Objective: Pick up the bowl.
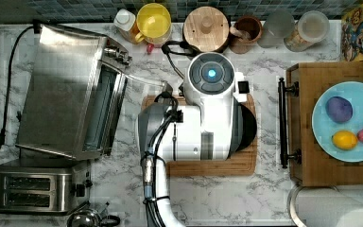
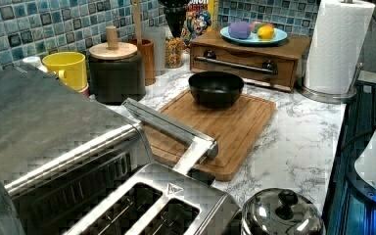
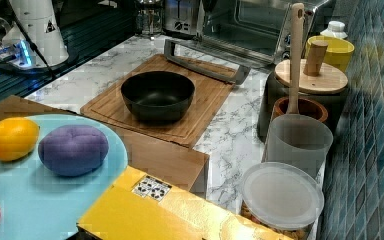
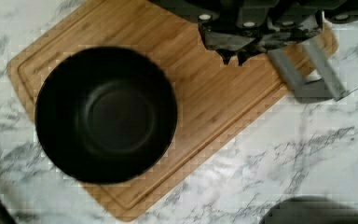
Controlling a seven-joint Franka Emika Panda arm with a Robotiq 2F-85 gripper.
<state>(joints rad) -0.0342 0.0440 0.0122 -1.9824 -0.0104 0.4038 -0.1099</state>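
Top view: arm [image 1: 208,118] sits over the cutting board [image 1: 208,166], bowl [image 1: 249,127] peeking out at its right edge. Left view and right view: bowl upright on the board's far end, nothing touching it. Wrist view: tool [image 4: 235,58] high above, bowl offset to one side; finger opening, cannot tell.

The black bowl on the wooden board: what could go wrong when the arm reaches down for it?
The bowl is wide with a smooth, rounded rim, so a pinch on the rim might slip. It sits near one end of the cutting board, so a nudge could slide it onto the marble. The open toaster-oven door overhangs the board's other end and may crowd the arm.
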